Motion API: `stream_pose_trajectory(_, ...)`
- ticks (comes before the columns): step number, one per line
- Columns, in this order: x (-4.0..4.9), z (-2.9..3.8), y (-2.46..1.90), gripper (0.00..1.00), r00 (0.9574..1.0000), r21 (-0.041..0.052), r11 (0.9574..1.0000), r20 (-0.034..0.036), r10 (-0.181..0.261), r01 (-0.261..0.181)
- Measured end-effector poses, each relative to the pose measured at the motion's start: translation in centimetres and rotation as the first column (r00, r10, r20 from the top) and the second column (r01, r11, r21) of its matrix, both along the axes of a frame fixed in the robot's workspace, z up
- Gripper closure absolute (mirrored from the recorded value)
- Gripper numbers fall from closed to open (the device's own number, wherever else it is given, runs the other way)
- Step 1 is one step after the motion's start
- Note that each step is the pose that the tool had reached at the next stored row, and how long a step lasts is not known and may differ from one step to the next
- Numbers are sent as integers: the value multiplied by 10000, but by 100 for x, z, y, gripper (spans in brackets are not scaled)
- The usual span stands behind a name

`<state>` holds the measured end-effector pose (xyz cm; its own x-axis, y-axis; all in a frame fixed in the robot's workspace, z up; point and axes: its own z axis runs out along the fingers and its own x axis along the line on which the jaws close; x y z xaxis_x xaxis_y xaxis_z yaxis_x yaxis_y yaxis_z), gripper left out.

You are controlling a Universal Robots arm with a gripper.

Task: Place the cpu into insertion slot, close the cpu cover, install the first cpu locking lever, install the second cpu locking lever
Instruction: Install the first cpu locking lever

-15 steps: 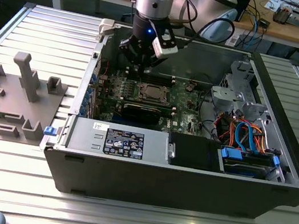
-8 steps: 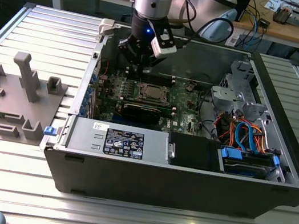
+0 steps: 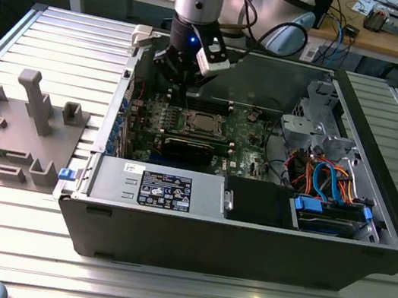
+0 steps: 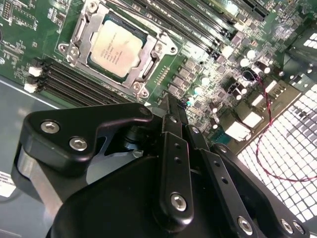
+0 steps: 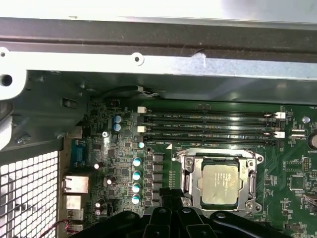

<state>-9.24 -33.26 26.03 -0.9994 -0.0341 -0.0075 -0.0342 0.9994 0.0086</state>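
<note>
The cpu (image 4: 115, 45) lies flat in the insertion slot (image 3: 190, 122) on the green motherboard, its silver-grey top facing up. The cpu cover (image 4: 148, 65) rests down around it as a silvery frame, also seen in the first wrist view as the cpu cover (image 5: 189, 178) around the cpu (image 5: 221, 182). My gripper (image 4: 171, 106) hangs above the board beside the socket, fingers together with nothing between them. In the exterior view the gripper (image 3: 183, 94) is just off the socket towards that view's left and back. I cannot tell how the locking levers stand.
Long black memory slots (image 5: 208, 126) run beside the socket. The open case has a power supply (image 3: 165, 189) at the front and a drive cage with blue and orange cables (image 3: 328, 183) on the exterior view's right. A grey fixture (image 3: 22, 125) sits outside, left.
</note>
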Motion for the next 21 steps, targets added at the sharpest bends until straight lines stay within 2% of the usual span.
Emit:
stream_pose_trajectory(4,-40,-3,42,89,10000,48,10000,-1,1,-1)
stream_pose_trajectory(7,-61,-4,112,89,10000,103,9999,0,0,0)
stream_pose_trajectory(11,-78,-5,174,89,10000,166,9999,0,0,0)
stream_pose_trajectory(15,-84,-6,216,89,10000,240,9997,0,7,-7)
stream_pose_trajectory(18,-80,-7,258,89,10000,258,9997,0,17,-17)
stream_pose_trajectory(21,-42,-6,262,89,10000,258,9997,-1,24,-24)
